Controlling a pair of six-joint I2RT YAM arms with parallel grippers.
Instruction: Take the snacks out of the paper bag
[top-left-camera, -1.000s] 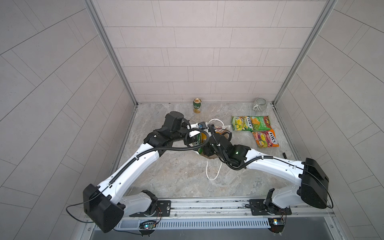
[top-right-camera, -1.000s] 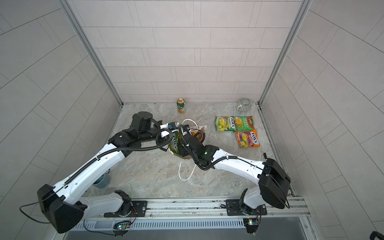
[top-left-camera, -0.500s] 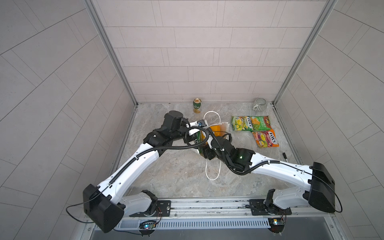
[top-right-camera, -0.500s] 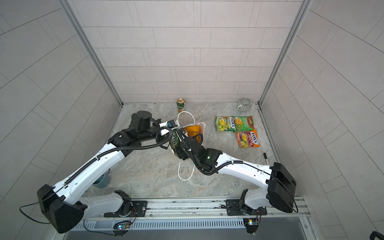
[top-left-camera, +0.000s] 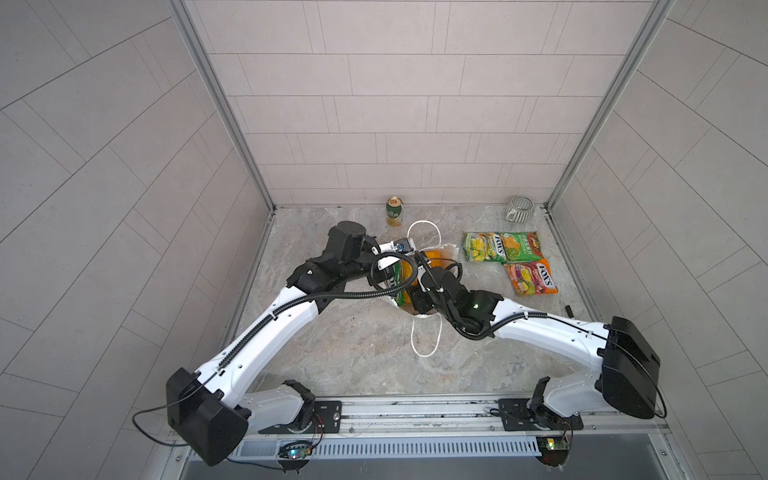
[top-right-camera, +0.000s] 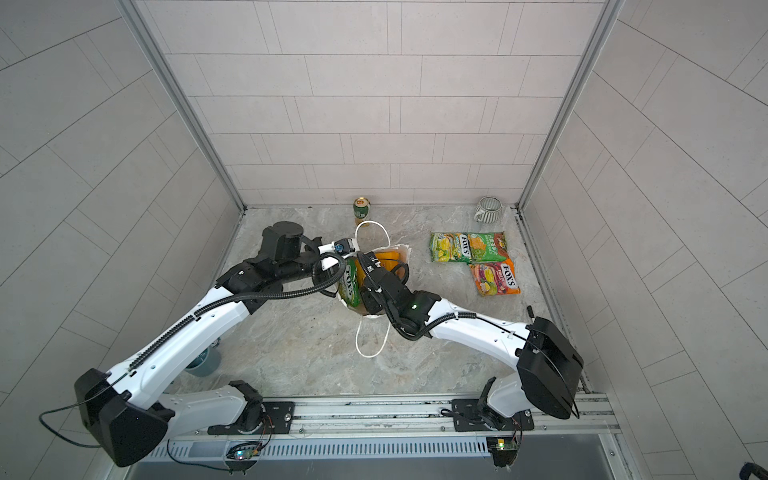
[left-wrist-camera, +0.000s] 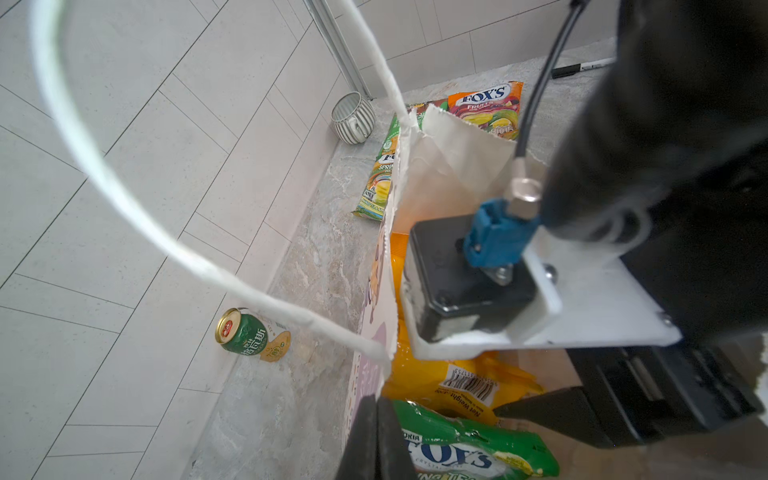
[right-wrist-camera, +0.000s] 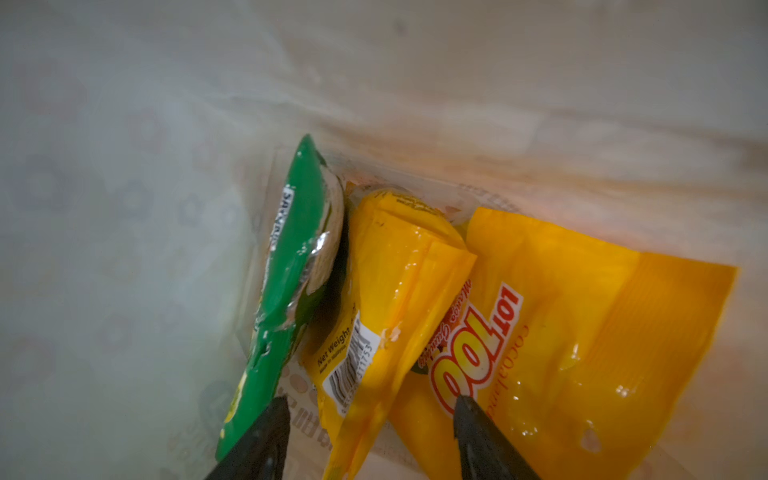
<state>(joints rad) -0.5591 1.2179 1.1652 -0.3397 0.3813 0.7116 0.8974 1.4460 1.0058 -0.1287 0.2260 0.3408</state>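
My right gripper (right-wrist-camera: 370, 434) sits inside the tall white paper bag (left-wrist-camera: 449, 166), jaws spread astride a folded glossy yellow packet (right-wrist-camera: 395, 291), not pinching it. A flat green packet (right-wrist-camera: 291, 270) leans alongside. My left gripper (left-wrist-camera: 376, 440) clamps the bag's rim. Two FOX'S packets (top-left-camera: 484, 246) lie out on the grey marble table (top-left-camera: 353, 353).

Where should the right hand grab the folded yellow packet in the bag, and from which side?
Probably across its raised fold near the barcode, from the paper bag's mouth: the folded yellow packet stands edge-up between the green packet and the flat yellow packet; the right hand's open fingers straddle it.
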